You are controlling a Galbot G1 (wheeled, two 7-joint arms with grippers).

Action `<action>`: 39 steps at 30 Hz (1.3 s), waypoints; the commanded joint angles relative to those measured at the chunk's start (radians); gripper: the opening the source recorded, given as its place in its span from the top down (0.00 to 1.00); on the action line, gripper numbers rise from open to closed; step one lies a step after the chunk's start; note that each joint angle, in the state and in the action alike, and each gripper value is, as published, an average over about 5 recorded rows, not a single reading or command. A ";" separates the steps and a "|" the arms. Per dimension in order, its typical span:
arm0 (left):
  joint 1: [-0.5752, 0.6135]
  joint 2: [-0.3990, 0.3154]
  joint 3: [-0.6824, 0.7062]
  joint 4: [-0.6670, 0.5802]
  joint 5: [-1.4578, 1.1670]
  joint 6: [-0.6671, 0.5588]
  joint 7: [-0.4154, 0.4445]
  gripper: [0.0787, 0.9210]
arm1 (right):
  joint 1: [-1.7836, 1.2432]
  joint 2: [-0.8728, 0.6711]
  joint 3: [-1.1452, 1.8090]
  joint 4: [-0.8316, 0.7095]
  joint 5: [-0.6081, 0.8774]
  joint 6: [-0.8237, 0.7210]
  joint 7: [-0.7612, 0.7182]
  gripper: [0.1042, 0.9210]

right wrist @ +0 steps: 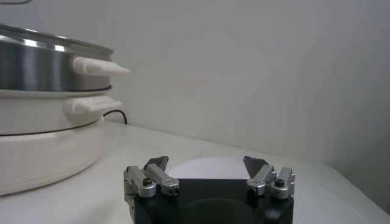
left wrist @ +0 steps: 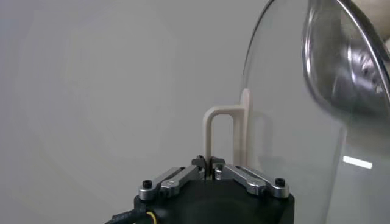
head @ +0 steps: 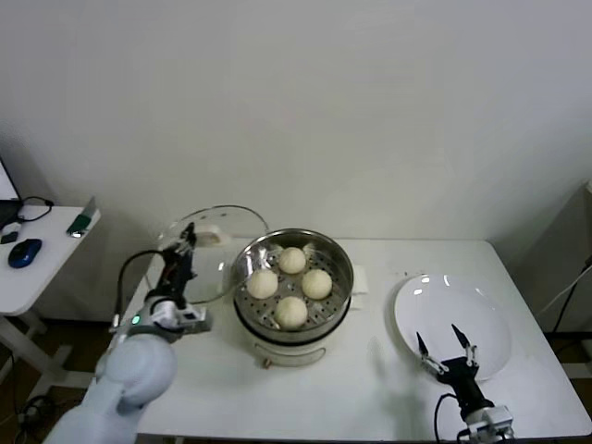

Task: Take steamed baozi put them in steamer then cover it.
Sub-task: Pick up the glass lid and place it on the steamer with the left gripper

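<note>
Glass lid [left wrist: 317, 109] cut off by left wrist view's edge.

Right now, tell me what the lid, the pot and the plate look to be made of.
Lid: clear glass, see-through, with a cream plastic-looking handle pinched by the left claw.
Steamer: polished steel, mirror reflections, on a matte cream base, probably plastic.
Plate: glossy white, likely ceramic.

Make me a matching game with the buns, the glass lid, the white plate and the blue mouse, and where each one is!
Things:
1. baozi
2. glass lid
3. white plate
4. blue mouse

Places:
A. on the side desk
B. inside the steamer
C. empty, by the right gripper
D. held up by the left gripper

Pairs: 1-B, 2-D, 3-C, 4-A
</note>
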 commanded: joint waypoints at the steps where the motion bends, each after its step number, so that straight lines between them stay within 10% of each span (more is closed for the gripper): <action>1: -0.111 -0.097 0.199 -0.019 0.142 0.106 0.076 0.93 | 0.008 -0.001 0.001 -0.002 0.002 0.005 -0.001 0.12; 15: -0.122 -0.318 0.320 0.096 0.338 0.127 0.077 0.93 | 0.010 -0.007 0.004 -0.011 0.004 0.016 -0.002 0.12; 39: -0.059 -0.433 0.346 0.155 0.496 0.127 0.080 0.93 | 0.011 -0.010 0.003 -0.024 0.002 0.035 -0.005 0.12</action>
